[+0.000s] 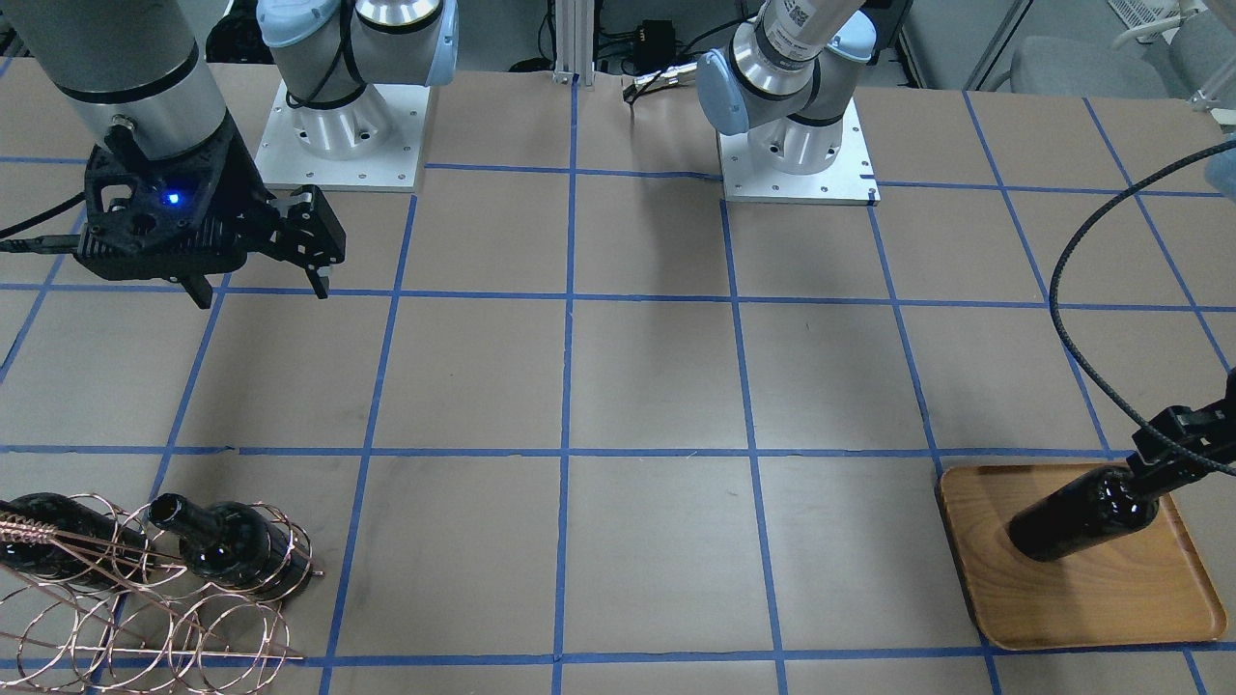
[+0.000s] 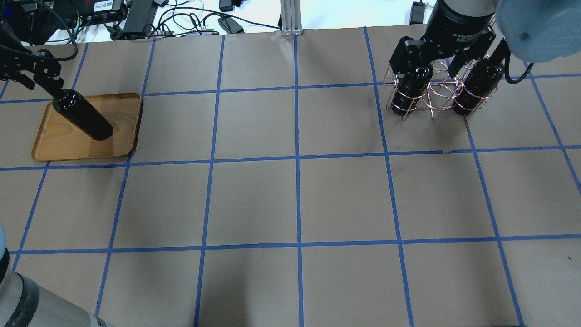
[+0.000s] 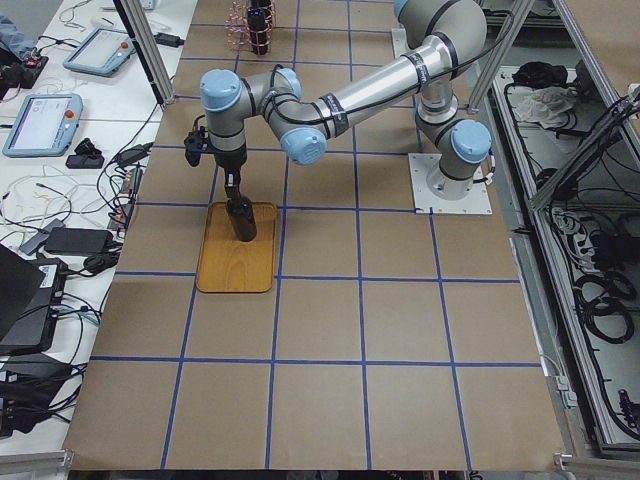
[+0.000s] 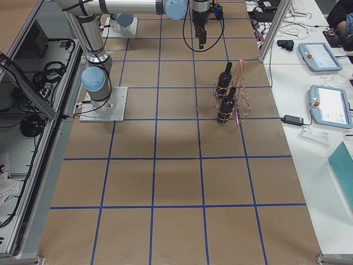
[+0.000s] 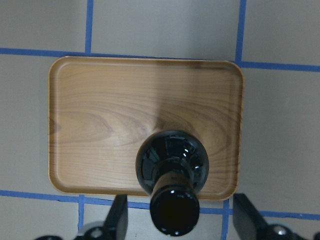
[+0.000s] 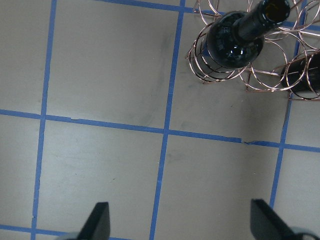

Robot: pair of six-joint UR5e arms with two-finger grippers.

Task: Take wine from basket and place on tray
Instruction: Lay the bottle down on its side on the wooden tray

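Left wrist-mounted: wine bottle upright on wooden tray, toward its 5 o'clock edge; left gripper released, jaws flanking the neck. Retreat best straight up — sideways drift could topple it.

Bright, even light falls from above, leaving soft, broad shadows on the table. Small white glints sit on the bottle; the views are mostly sharp.

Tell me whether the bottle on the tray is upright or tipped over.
Upright. The wine stands on its base on the tray; the left wrist view looks straight down onto its mouth.
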